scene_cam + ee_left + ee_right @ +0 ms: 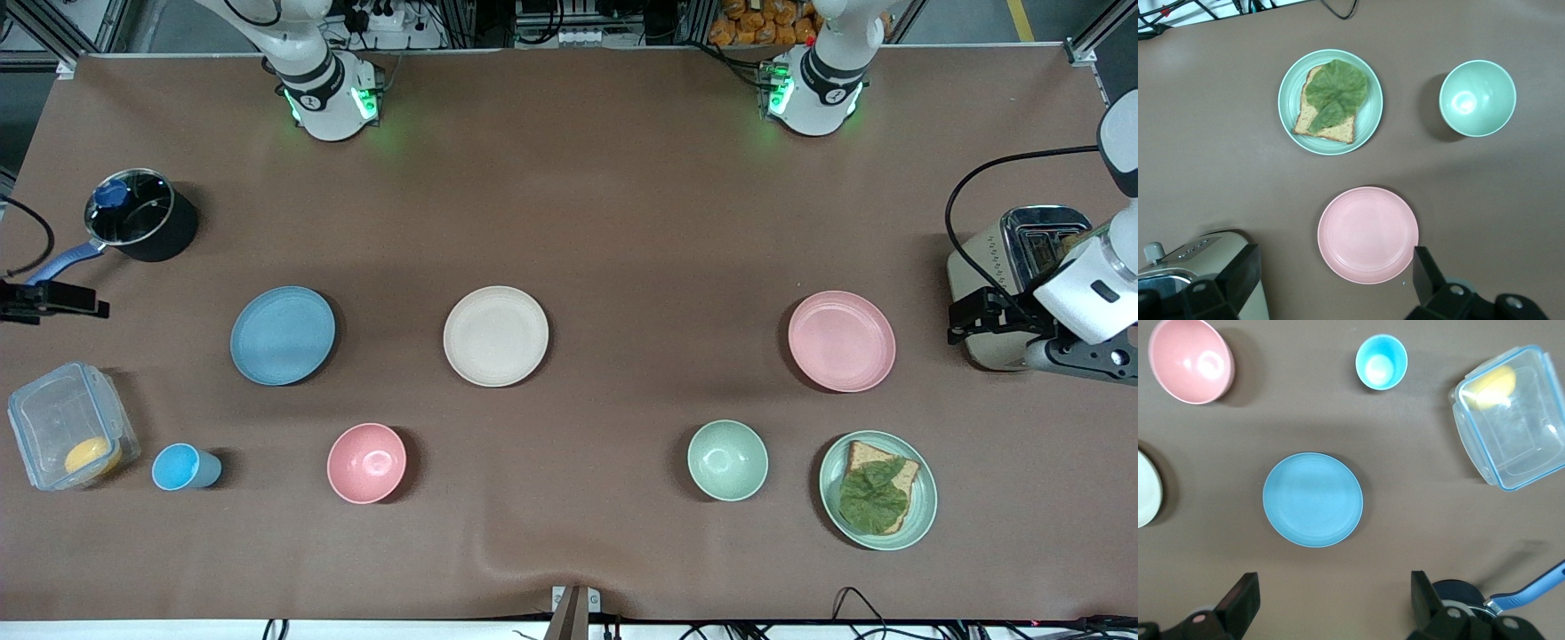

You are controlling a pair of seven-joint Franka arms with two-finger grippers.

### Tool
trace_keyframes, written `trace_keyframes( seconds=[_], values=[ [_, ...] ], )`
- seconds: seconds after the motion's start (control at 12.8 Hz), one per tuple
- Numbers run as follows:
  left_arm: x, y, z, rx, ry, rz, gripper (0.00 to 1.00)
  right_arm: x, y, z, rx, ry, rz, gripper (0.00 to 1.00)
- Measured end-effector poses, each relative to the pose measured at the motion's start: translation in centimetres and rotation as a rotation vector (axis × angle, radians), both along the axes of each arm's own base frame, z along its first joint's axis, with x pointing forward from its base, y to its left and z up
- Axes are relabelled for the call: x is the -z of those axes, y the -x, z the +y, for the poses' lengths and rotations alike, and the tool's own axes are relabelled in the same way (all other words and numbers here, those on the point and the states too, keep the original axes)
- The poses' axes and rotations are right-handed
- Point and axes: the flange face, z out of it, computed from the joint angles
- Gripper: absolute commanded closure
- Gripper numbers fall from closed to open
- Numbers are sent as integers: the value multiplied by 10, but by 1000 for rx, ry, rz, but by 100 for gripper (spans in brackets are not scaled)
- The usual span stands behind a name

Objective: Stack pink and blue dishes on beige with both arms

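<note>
Three equal plates lie in a row across the middle of the table. The light blue plate [283, 335] is toward the right arm's end, the beige plate [495, 336] sits in the middle, and the pink plate [841, 340] is toward the left arm's end. All three are bare. My left gripper [982, 313] hangs open over the toaster's edge, beside the pink plate [1368, 235]; its jaws [1336, 267] hold nothing. My right gripper [53, 300] is up over the table's end near the pot handle. It [1333, 590] is open and empty, with the blue plate [1313, 499] well away from its fingertips.
A black pot with a glass lid [140, 213] and a clear box [71, 425] stand at the right arm's end. Nearer the camera are a blue cup [182, 467], a pink bowl [366, 462], a green bowl [727, 460] and a green plate with bread [877, 489]. A toaster [1013, 258] stands at the left arm's end.
</note>
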Motion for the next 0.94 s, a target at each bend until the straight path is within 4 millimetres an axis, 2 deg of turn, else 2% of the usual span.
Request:
trace_keyframes(
  seconds=[0.16, 0.47, 0.7, 0.94],
  values=[
    [-2, -4, -9, -29, 5, 6, 0, -15, 10, 22, 34, 12, -15, 0],
    [-13, -3, -19, -50, 3, 30, 0, -12, 34, 67, 7, 34, -92, 0],
    [-18, 1, -40, -59, -19, 51, 0, -15, 52, 84, 35, 41, -94, 0],
    [-30, 5, -38, -61, -65, 51, 0, -19, 57, 87, 38, 42, -98, 0]
  ],
)
